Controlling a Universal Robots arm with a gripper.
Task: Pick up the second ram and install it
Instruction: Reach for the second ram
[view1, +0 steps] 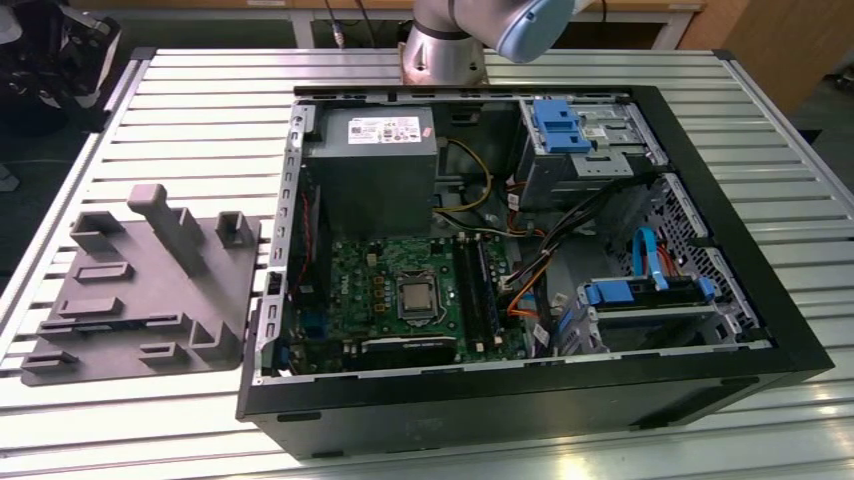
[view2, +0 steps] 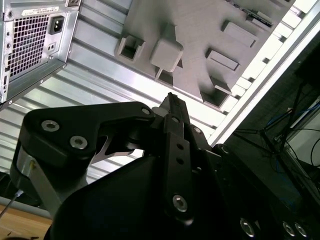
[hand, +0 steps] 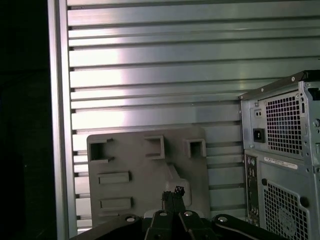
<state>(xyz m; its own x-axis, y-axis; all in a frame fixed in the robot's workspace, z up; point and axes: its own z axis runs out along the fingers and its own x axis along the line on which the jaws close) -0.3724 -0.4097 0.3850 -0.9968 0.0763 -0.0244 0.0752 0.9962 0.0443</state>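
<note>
Second wrist view: gripper (view2: 172, 100), jaws together, nothing visibly held, aimed at fixture (view2: 200, 25) by table (view1: 200, 100) edge, exterior view's left. Case (view1: 534, 400) beyond, open. Task item, ram: place cannot be told; whether installed, likewise.

One slatted worktop (view1: 200, 110) carries one open computer case (view1: 534, 400) and one grey fixture plate (view1: 134, 300). Inside the case there are one power supply (view1: 374, 160), one green motherboard (view1: 360, 280) with one bare processor (view1: 418, 297), and two blue drive latches, an upper one (view1: 558, 125) and a lower one (view1: 627, 292). One robot arm (view1: 467, 30) stands behind the case. In the first wrist view the plate shows three square pockets (hand: 155, 147) in a row and two flat oblong blocks (hand: 114, 177). There is one end effector (hand: 172, 192).
</note>
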